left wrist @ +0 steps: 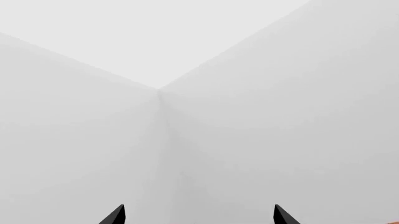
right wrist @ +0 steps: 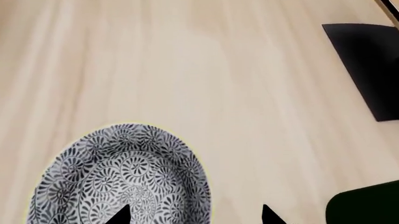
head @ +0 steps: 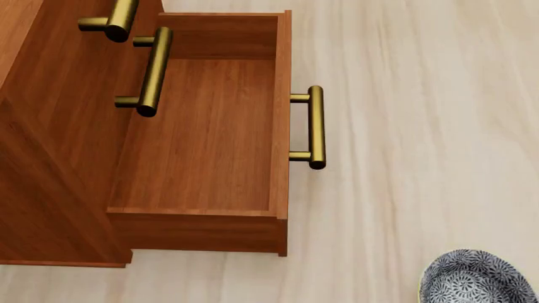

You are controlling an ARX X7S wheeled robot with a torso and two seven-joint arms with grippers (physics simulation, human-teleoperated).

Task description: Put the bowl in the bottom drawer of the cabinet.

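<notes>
Straddling the small blue-grey floral ceramic bowl's (right wrist: 121, 177) near rim, the spread right pincer (right wrist: 194, 215) should descend squarely before pinching; the left pincer (left wrist: 198, 215) is spread too.

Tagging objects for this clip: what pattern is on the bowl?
The bowl has a blue-grey and white floral swirl pattern with a pale yellowish rim, clearest in the right wrist view.

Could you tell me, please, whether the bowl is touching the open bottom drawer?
Apart. The head view shows the bowl on the floor, bare boards separating it from the bottom drawer.
</notes>
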